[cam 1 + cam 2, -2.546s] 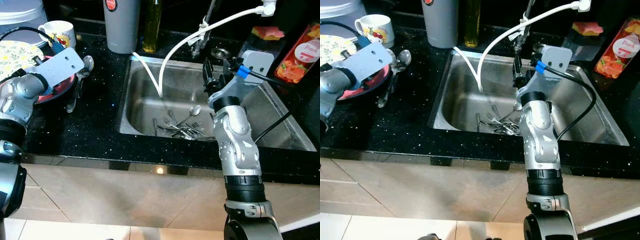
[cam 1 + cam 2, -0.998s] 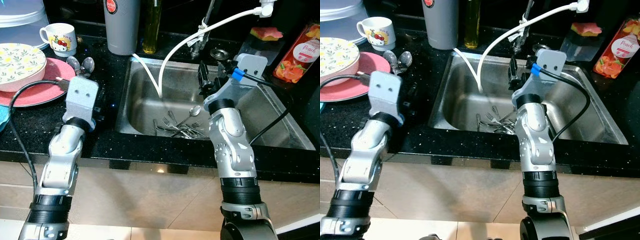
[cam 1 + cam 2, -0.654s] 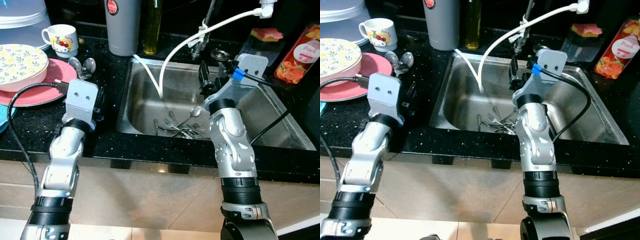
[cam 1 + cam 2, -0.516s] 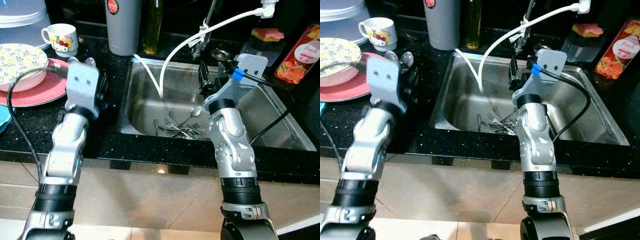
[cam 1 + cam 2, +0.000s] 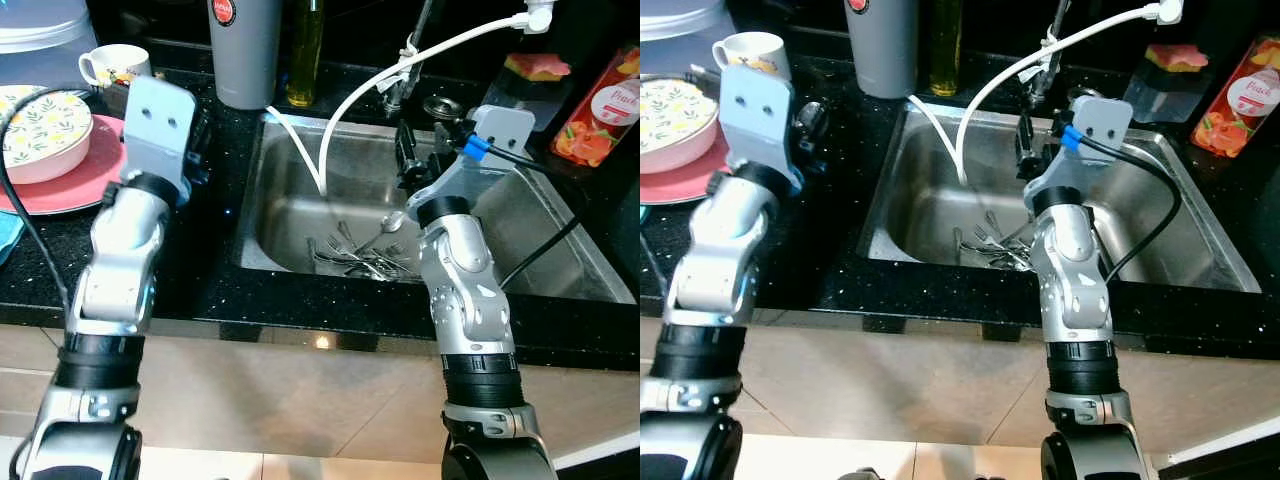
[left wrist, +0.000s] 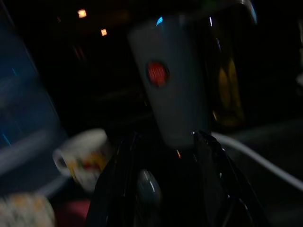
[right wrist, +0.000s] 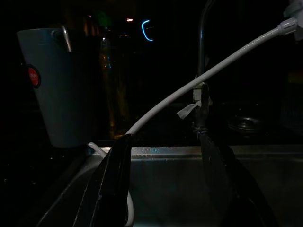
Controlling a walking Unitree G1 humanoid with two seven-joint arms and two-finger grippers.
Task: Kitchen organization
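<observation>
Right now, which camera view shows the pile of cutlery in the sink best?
The left eye view: the cutlery lies on the sink floor, mostly unobstructed. In the right eye view the right arm covers part of the pile. The right wrist view looks across the sink's upper wall, and the left wrist view faces the grey cup.

Cutlery heaped in your sink, dishes stacked on your left counter.

You have a tangled pile of forks and spoons (image 5: 362, 255) lying flat on the floor of the steel sink (image 5: 545, 225), near its front wall; one spoon's bowl is tipped up toward the back; on the black counter to your left a pink plate (image 5: 75, 185) lies flat with a floral bowl (image 5: 35, 130) upright on it; behind them stands a white mug (image 5: 105, 65) with a cartoon print, handle to the left; a spoon (image 6: 147, 187) shows on the counter before the mug in your left wrist view, blurred.
</observation>
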